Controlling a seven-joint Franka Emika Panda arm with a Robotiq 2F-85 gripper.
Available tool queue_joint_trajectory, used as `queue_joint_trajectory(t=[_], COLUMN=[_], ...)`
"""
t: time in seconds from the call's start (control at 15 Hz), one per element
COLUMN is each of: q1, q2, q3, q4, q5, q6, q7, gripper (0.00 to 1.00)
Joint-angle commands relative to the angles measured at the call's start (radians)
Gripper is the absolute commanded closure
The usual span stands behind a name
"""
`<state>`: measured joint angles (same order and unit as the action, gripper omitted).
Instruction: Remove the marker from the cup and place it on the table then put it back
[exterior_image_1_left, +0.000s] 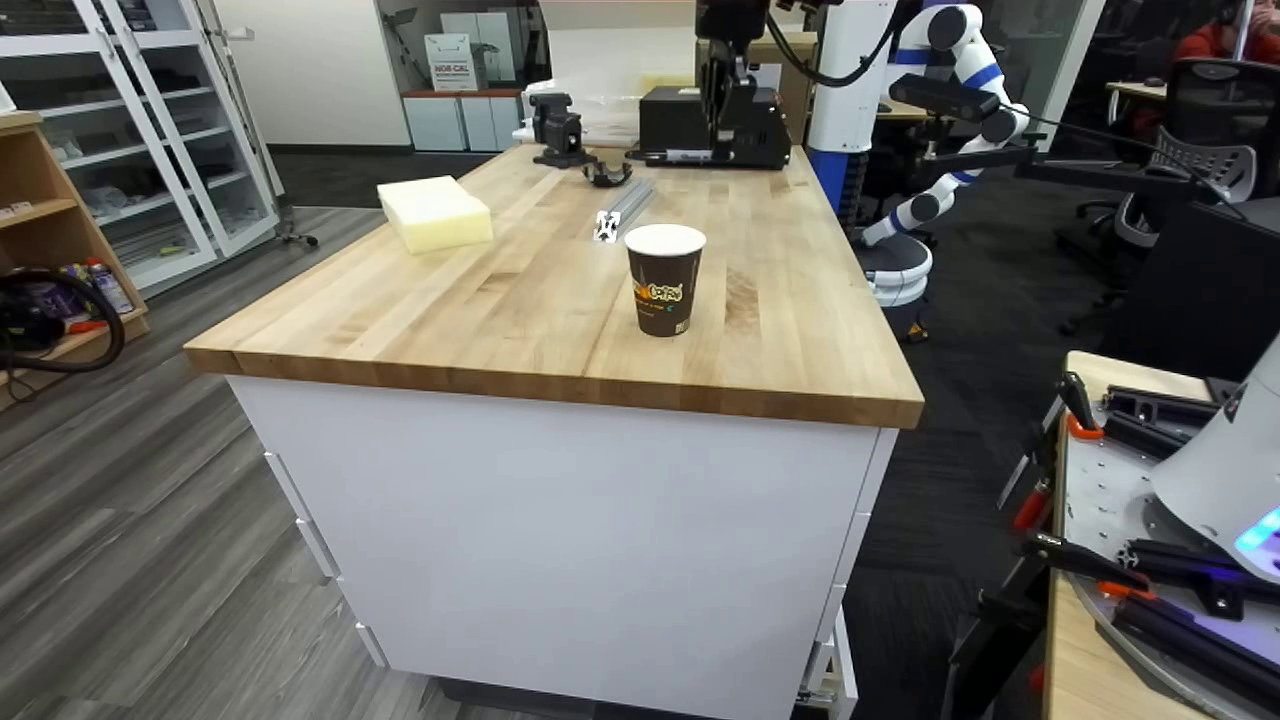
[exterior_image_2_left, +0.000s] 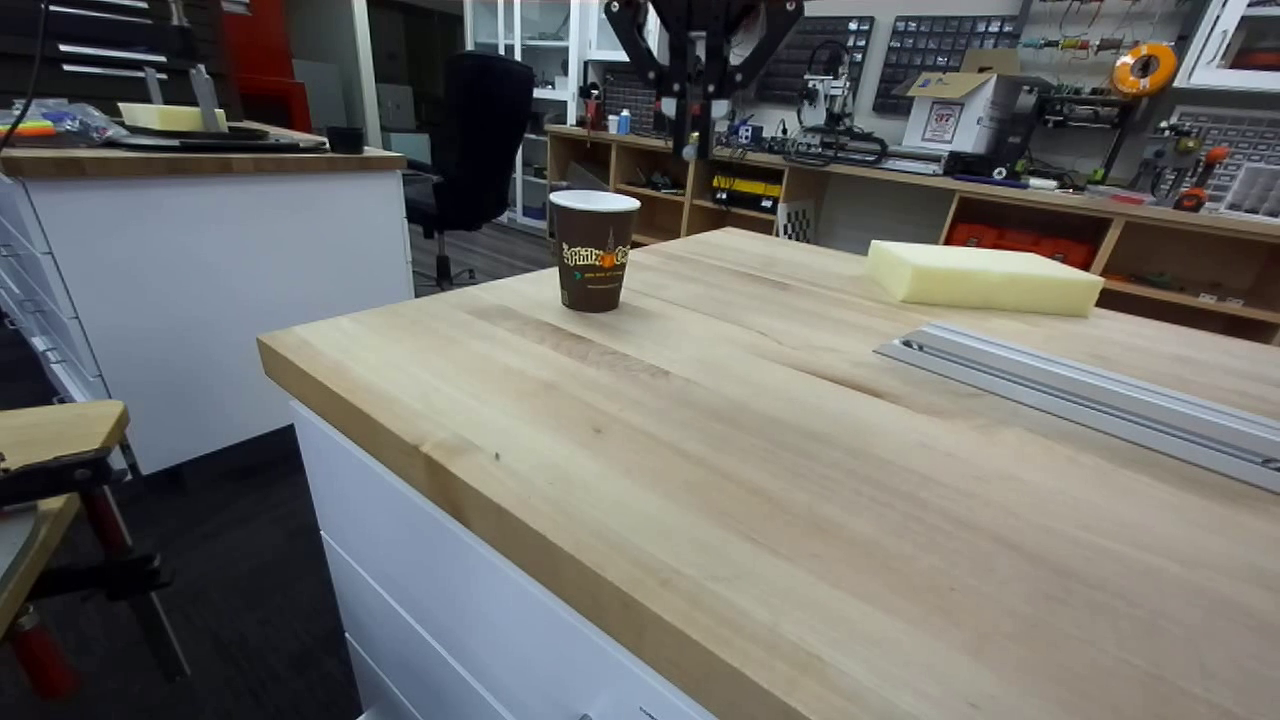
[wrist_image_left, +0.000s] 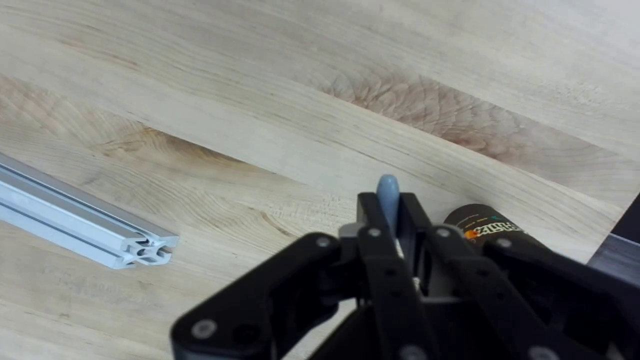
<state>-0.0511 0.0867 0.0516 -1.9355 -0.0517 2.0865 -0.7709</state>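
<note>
Held the marker (wrist_image_left: 388, 195) in the tool (exterior_image_2_left: 692, 142), closed down to that slim width, with a rounded blue-grey end poking out past the fingertips in the wrist view. Hung above the butcher-block counter (exterior_image_1_left: 470, 320), apart from the Philz paper coffee cup (exterior_image_2_left: 592, 258). Found the cup upright toward one end of the counter. Saw a T-slot aluminium extrusion (exterior_image_1_left: 628, 206) and a pale yellow foam block (exterior_image_1_left: 435, 215) lying beyond the cup in an exterior view.

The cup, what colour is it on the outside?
The cup is mostly dark brown with a white rim, clearest in an exterior view.
</note>
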Motion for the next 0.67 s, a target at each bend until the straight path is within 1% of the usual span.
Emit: queue_joint_trajectory(t=[0.0,0.27,0.6], q1=[0.016,0.029,0.068], q2=[-0.026,-0.014,-0.019], q3=[-0.011,-0.004,0.010], q4=[0.022,0.049,0.053], q5=[-0.014,-0.017,-0.043], q6=[-0.102,-0.185,-0.258], q7=[-0.017,-0.023,-0.029], gripper=[0.97,0.97,0.97])
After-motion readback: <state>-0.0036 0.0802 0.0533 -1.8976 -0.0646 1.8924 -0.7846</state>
